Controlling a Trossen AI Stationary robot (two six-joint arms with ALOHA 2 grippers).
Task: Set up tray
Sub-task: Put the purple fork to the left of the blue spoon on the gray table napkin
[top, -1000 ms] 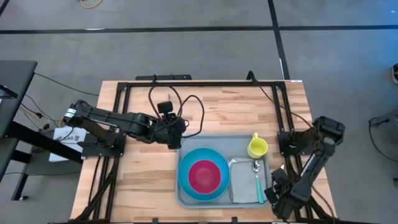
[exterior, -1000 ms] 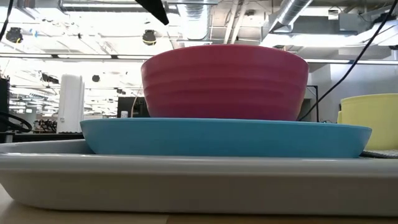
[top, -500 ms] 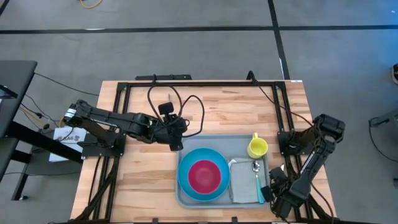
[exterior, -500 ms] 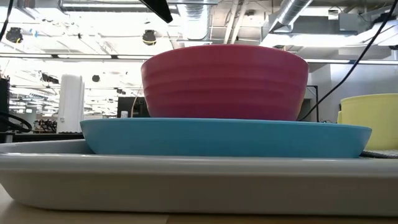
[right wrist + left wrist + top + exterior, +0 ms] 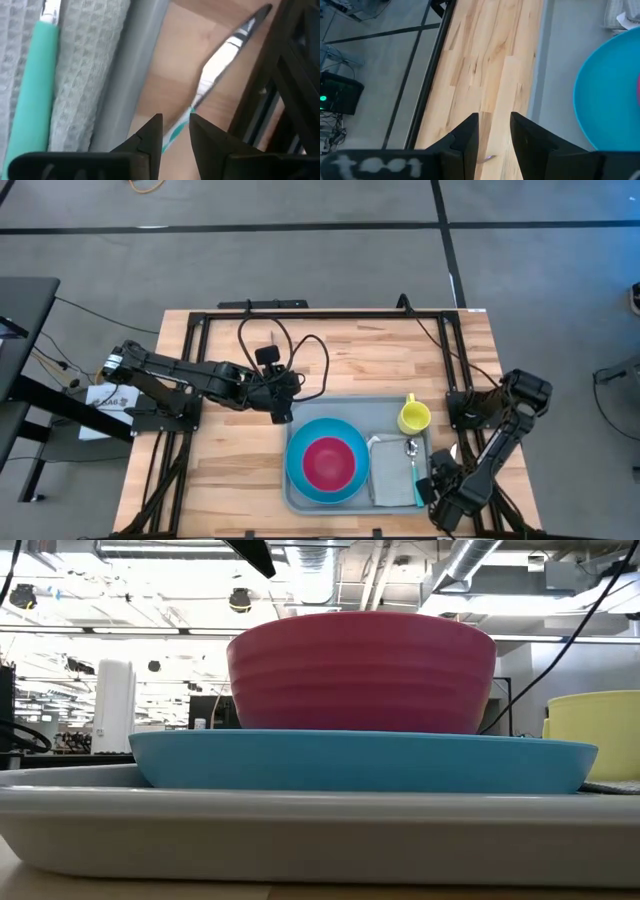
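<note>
The grey tray (image 5: 345, 408) lies on the wooden table and holds a blue plate (image 5: 300, 455) with a pink bowl (image 5: 328, 462) on it. It also holds a yellow cup (image 5: 414, 417) and a grey napkin (image 5: 390, 475) with a teal-handled spoon (image 5: 413, 465) on top. My right gripper (image 5: 175, 120) is beside the tray's right rim (image 5: 145, 60), near the table's near edge, part open over a teal-handled knife (image 5: 220, 55). My left gripper (image 5: 494, 116) hovers at the tray's far left corner (image 5: 555, 60), empty, with a narrow gap between its fingers. My right gripper has the knife's teal-and-white handle (image 5: 176, 131) below its two fingers. The silver blade points away from the gripper, over the bare wood between the tray's rim and the dark frame. The knife lies on the table.
A black metal frame (image 5: 300, 315) runs around the table top, and its right rail (image 5: 290, 75) is close to the knife. A black cable (image 5: 300, 350) loops on the table's far part. Bare wood lies left of the tray (image 5: 230, 460).
My right gripper has shifted a little toward the tray's right rim near the table's near edge. The tray and the things on it have stayed in place.
</note>
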